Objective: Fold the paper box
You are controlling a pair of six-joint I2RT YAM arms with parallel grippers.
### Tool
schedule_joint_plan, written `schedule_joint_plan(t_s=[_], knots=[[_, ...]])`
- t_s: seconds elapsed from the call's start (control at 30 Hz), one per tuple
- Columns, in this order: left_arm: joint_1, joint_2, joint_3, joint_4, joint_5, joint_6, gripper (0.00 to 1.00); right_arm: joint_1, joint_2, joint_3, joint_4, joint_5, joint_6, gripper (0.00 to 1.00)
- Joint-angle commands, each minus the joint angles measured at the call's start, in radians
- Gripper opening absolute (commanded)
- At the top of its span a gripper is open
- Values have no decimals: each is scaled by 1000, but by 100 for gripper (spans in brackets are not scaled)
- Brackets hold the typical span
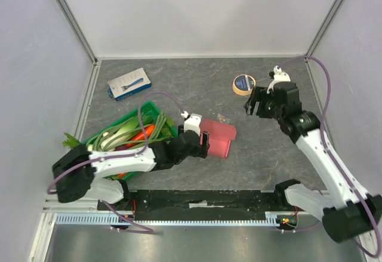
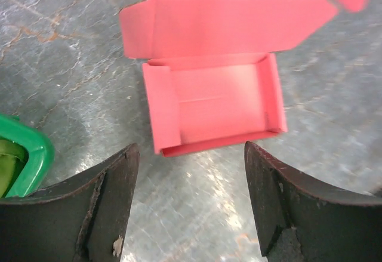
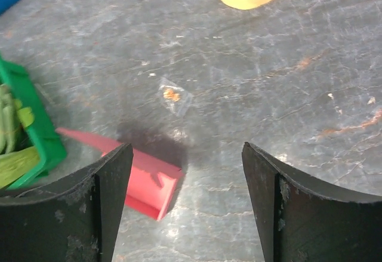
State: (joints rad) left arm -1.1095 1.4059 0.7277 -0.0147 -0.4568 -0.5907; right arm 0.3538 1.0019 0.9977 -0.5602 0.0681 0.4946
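Near: left gripper [image 2: 190,150], jaws spread, empty. Just beyond it on the table [image 1: 179,89], one pink paper box [image 2: 215,104], tray walls raised, lid flaps lying open. Farther: right gripper [image 1: 253,105], spread, empty; one tape roll [image 1: 243,85]; one blue package [image 1: 129,85].

We see the paper box [image 2: 218,104] half formed in pink-salmon card: a shallow open tray with low walls standing, its lid panel and end flaps spread open beyond the far wall. It rests on the grey table [image 2: 71,65], near the middle.
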Motion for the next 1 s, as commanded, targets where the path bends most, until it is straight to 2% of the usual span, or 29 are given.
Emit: schedule_joint_plan(t_s=[0.0, 0.07, 0.13, 0.17, 0.23, 0.27, 0.33, 0.53, 0.63, 0.67, 0.73, 0.83, 0.97], knots=[[28, -163, -21, -86, 136, 2, 74, -110, 132, 35, -6, -261, -79, 81], [68, -163, -14, -87, 258, 37, 66, -110, 173, 32, -1, -307, -96, 80], [155, -145, -17, -65, 399, 42, 62, -110, 188, 7, 6, -356, -99, 79], [192, -133, -22, -56, 447, 49, 55, -110, 178, -29, 14, -367, -90, 79], [279, -87, -4, -59, 521, 84, 50, -110, 149, -69, 32, -373, -71, 78], [295, -76, 4, -53, 524, 100, 47, -110, 109, -106, 37, -375, -61, 78], [309, -29, 25, -31, 540, 141, 47, -111, 67, -143, 31, -366, -53, 78], [319, 93, 55, 2, 532, 160, 41, -141, -127, -306, 2, -344, 13, 75], [318, 128, 45, 73, 558, 149, 41, -141, -209, -419, 78, -453, 91, 67], [318, 134, 45, 84, 555, 150, 41, -141, -224, -495, 123, -509, 116, 63], [318, 146, 52, 94, 546, 150, 41, -127, -259, -566, 261, -586, 210, 61], [316, 157, 53, 117, 531, 161, 40, -55, -282, -645, 371, -522, 290, 60], [318, 185, 59, 122, 509, 164, 35, 65, -218, -679, 479, -380, 347, 59]])
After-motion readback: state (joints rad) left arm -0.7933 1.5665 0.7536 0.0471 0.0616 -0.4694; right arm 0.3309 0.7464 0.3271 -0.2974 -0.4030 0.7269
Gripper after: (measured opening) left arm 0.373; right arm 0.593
